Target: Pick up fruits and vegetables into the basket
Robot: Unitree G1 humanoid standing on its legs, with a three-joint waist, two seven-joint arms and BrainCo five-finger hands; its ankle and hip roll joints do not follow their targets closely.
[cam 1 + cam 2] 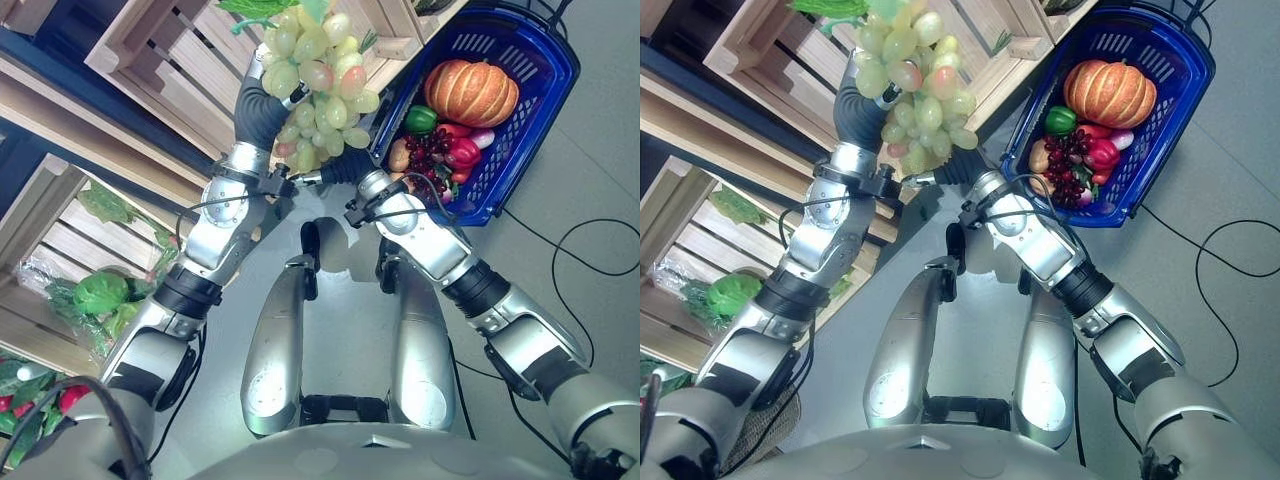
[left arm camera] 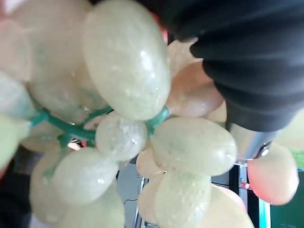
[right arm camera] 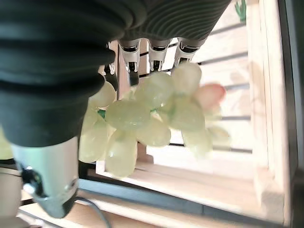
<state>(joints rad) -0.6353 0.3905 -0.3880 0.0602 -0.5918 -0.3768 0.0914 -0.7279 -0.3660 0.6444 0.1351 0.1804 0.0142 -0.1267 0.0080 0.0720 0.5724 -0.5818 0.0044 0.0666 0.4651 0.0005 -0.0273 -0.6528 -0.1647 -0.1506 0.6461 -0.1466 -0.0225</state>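
Left hand is up among a bunch of pale green grapes, raised before the wooden crates; the right hand sits just beneath the bunch. A blue basket on the floor to the right holds a pumpkin, peppers and dark berries. Left wrist view: grapes press against the dark cover; I cannot tell the grip. Right wrist view: straight fingers touch the bunch.
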